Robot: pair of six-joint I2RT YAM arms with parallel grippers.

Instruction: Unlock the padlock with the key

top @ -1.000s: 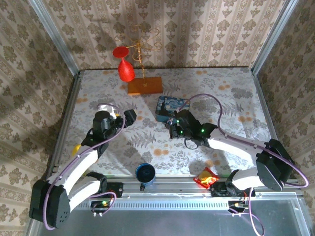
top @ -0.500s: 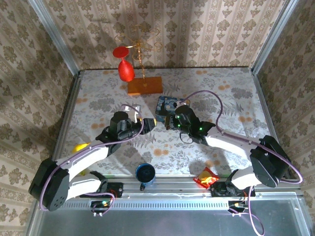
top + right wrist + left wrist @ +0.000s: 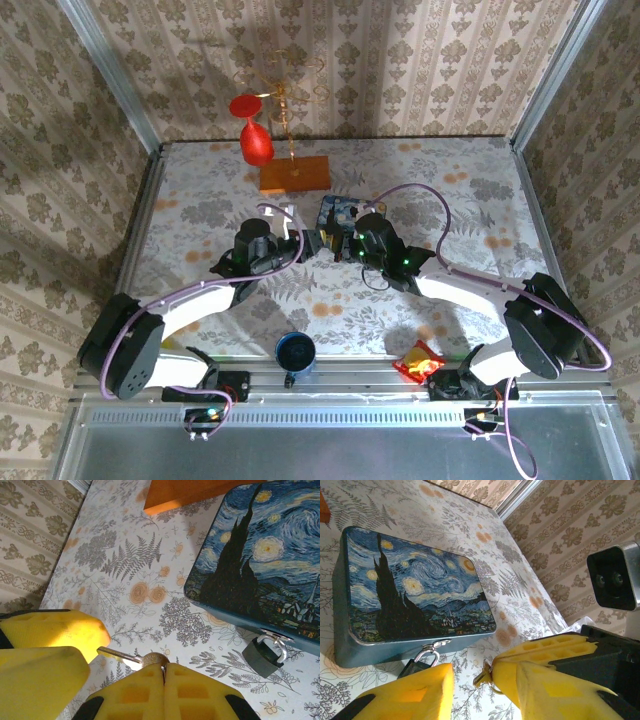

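Hanging by its silvery shackle from the latch on the front wall of the blue rectangular tin with the starry-night lid, the small dark metal padlock lies with its body on the flowered table covering, touching the tin's base. Shackle looks seated; lock judged not yet opened. Keyhole face cannot be made out.

Just in front of the tin, near but apart from the lock: small silver key. Right gripper has its yellow pads pressed together on the key's round head, blade sticking out sideways, away from the lock. A brass-coloured ring dangles at the head in the left wrist view.

Left gripper sits nose to nose with the right one, jaws narrow with a gap between them; the blade points into that gap. Whether the pads touch the blade cannot be told.

Judgement: the blade is offered outward so the other claw can take or re-seat the key, likely to get a grip that leaves the blade free for the keyhole.

Orange wooden block lies just behind the tin, clear of the work.
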